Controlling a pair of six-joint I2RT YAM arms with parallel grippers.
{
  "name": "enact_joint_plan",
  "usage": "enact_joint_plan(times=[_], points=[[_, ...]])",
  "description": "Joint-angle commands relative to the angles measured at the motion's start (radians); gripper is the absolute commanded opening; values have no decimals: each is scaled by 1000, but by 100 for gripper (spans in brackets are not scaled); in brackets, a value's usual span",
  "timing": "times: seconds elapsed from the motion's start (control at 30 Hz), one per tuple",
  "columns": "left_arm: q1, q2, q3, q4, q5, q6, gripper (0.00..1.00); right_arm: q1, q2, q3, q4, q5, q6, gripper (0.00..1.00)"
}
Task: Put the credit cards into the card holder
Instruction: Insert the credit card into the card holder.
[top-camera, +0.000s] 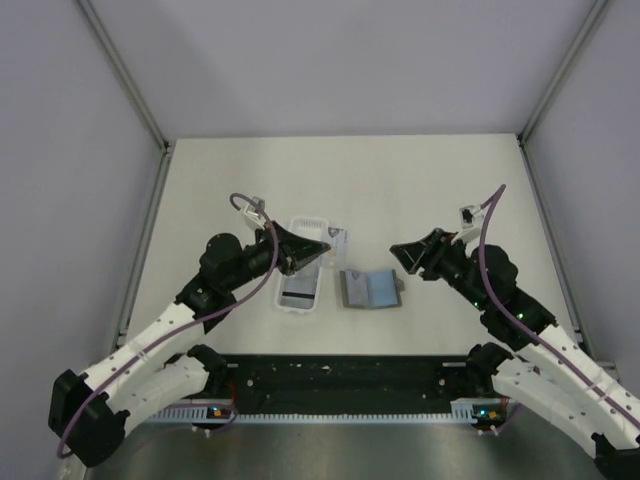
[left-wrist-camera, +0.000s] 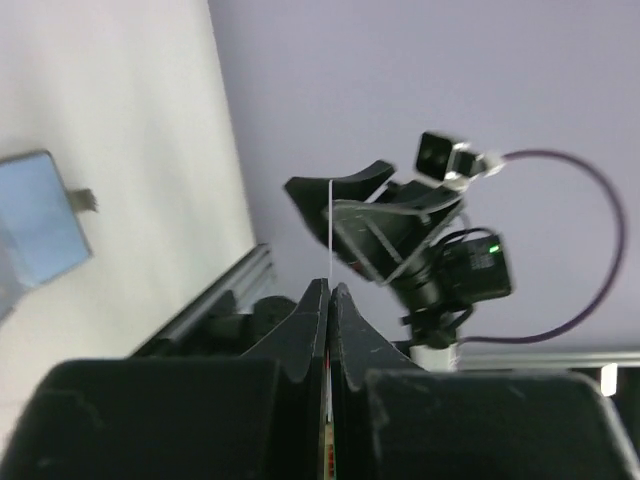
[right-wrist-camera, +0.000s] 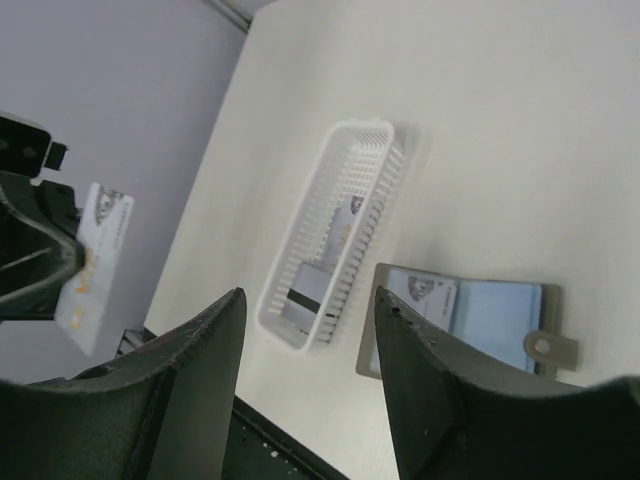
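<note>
The card holder (top-camera: 370, 290) lies open on the table between the arms, a card (right-wrist-camera: 425, 300) tucked in its left pocket. My left gripper (top-camera: 322, 252) hovers over the white tray, shut on one credit card (top-camera: 338, 240). In the left wrist view that credit card (left-wrist-camera: 330, 230) shows edge-on, rising from the gripper (left-wrist-camera: 328, 286). The right wrist view shows the held credit card (right-wrist-camera: 95, 265) at the far left. Two more credit cards (right-wrist-camera: 305, 295) lie in the tray. My right gripper (top-camera: 402, 256) hangs open and empty above and right of the card holder (right-wrist-camera: 500, 312).
A long white slotted tray (top-camera: 303, 232) sits left of the card holder, also in the right wrist view as the tray (right-wrist-camera: 372, 150). Metal frame rails and pale walls close the table on three sides. A black bar runs along the near edge by the arm bases.
</note>
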Motion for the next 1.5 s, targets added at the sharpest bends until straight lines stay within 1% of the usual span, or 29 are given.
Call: enact_joint_plan(times=[0.0, 0.1, 0.2, 0.27, 0.33, 0.4, 0.47, 0.53, 0.77, 1.03, 1.1, 1.13, 1.2, 1.27, 1.3, 1.33, 1.37, 1.4, 1.47], points=[[9, -14, 49, -58, -50, -433, 0, -6, -22, -28, -62, 87, 68, 54], [9, -24, 149, -288, -24, -540, 0, -6, -46, -57, -66, 87, 90, 54], [9, -74, 193, -469, -24, -684, 0, -6, -65, -83, -72, 84, 109, 54], [6, -137, 172, -464, -68, -778, 0, -6, -77, -97, -79, 84, 117, 54], [8, -200, 169, -515, -148, -838, 0, -6, -88, -107, -88, 86, 126, 53], [8, -250, 196, -587, -226, -854, 0, -6, -96, -116, -94, 87, 131, 53], [8, -277, 213, -622, -268, -849, 0, -6, -105, -122, -97, 86, 137, 53], [8, -278, 218, -620, -266, -840, 0, -6, -111, -130, -99, 86, 139, 53], [9, -225, 212, -580, -188, -805, 0, -6, -119, -133, -108, 81, 139, 53], [9, -206, 189, -494, -163, -777, 0, -6, -137, -137, -125, 98, 131, 53], [8, -199, 181, -458, -162, -757, 0, -6, -135, -140, -125, 98, 134, 53], [8, -192, 172, -418, -163, -722, 0, -6, -135, -140, -125, 99, 136, 53], [8, -162, 155, -241, -147, -592, 0, -6, -132, -142, -125, 102, 133, 53], [8, -107, 167, -107, -75, -416, 0, -6, -134, -133, -126, 102, 126, 53], [9, -75, 175, -62, -44, -310, 0, -6, -134, -128, -128, 102, 123, 53], [8, -51, 174, 13, 0, -165, 0, -6, -132, -125, -128, 104, 120, 53], [9, -24, 151, 118, 46, -83, 0, -6, -135, -120, -131, 109, 119, 53], [8, -2, 120, 235, 98, -26, 0, -4, -134, -114, -134, 109, 119, 53], [6, 48, 57, 364, 152, 10, 0, -4, -132, -108, -135, 110, 119, 53]])
